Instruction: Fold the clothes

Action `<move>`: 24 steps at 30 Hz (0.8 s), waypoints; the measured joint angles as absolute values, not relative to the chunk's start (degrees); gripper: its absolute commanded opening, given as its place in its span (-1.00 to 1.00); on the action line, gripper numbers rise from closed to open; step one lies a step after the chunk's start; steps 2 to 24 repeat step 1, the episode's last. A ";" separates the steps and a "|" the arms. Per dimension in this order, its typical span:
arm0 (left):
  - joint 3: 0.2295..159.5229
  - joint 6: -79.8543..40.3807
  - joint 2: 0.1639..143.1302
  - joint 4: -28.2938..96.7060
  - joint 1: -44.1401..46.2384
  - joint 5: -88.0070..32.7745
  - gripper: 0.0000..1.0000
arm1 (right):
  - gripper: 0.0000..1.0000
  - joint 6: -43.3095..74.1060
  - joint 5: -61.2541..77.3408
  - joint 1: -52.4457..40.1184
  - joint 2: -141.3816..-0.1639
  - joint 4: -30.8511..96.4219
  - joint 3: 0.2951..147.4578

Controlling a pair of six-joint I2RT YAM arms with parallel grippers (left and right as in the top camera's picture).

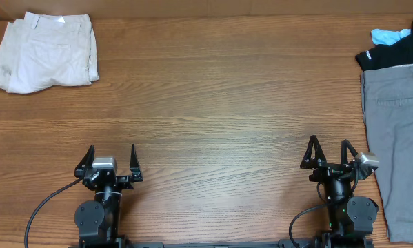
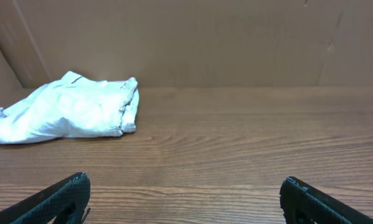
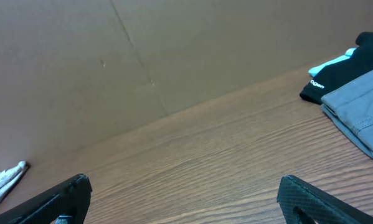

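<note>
Left arm (image 1: pixel 98 215) sits at 7 o'clock in the overhead view, right arm (image 1: pixel 349 215) at 5 o'clock. Both are tucked in close over their bases. Left gripper (image 1: pixel 112 149) points to 12 o'clock, jaws spread wide, nothing between them. Right gripper (image 1: pixel 328 142) points to 12, nudged slightly toward 11, jaws also apart and holding nothing. In both wrist views only the black finger ends show, at 7 and 5 o'clock. The right wrist looks slightly rolled.

Four garments (image 1: pixel 44 52); two arms (image 1: pixel 101 207)
</note>
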State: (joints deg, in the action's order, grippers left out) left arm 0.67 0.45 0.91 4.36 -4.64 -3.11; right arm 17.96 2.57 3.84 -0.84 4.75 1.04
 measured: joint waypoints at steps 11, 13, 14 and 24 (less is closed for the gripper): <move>0.67 0.45 0.91 4.36 -4.64 -3.09 1.00 | 1.00 17.98 2.59 3.84 -0.84 4.75 1.04; 0.67 0.45 0.91 4.36 -4.64 -3.09 1.00 | 1.00 17.98 2.59 3.84 -0.84 4.75 1.04; 0.67 0.45 0.91 4.36 -4.64 -3.09 1.00 | 1.00 17.98 2.59 3.84 -0.84 4.75 1.04; 0.67 0.45 0.91 4.36 -4.64 -3.09 1.00 | 1.00 17.98 2.59 3.84 -0.84 4.75 1.04</move>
